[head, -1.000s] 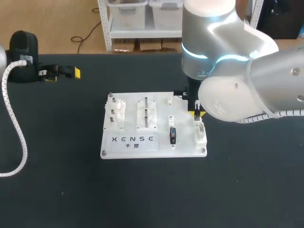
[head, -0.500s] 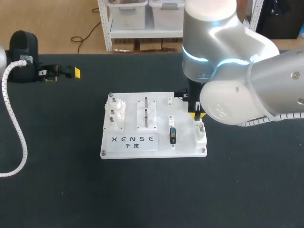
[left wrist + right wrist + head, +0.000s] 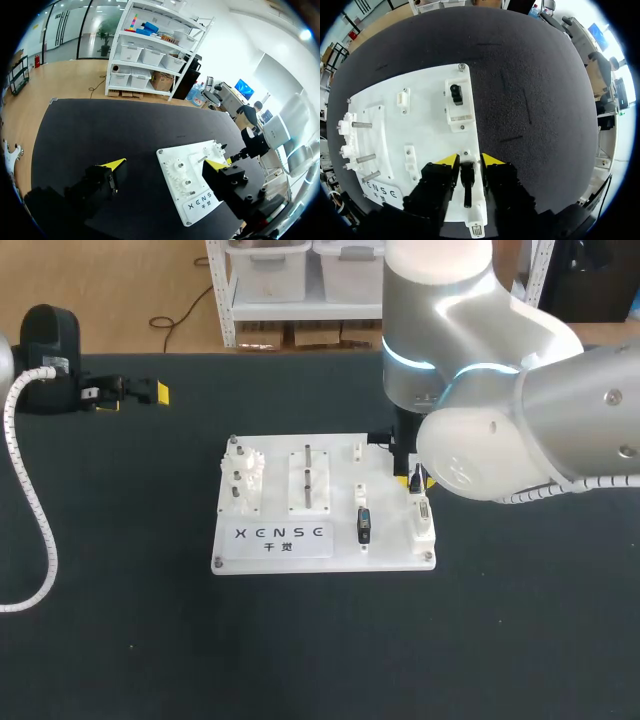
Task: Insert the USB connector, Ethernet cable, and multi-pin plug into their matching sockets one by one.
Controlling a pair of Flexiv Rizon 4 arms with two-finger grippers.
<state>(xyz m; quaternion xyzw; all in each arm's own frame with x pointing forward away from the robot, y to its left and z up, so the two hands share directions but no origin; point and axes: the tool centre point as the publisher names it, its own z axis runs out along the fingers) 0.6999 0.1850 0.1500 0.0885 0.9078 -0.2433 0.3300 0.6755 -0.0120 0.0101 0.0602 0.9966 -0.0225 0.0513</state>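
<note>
Right end effector [image 3: 469,161], releasing black plug [image 3: 466,182]: seated in socket block [image 3: 472,212] at white board [image 3: 385,555] edge; insertion apparently done.

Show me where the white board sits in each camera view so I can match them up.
Head view: white board mid-table, far right corner under the right arm.
Left wrist view: white board ahead of the open left claw, one finger overlapping it.
Right wrist view: white board beneath the right claw.
Shared landmark: the board's peg block.

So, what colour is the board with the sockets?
White; the board shows best in the head view.
</note>
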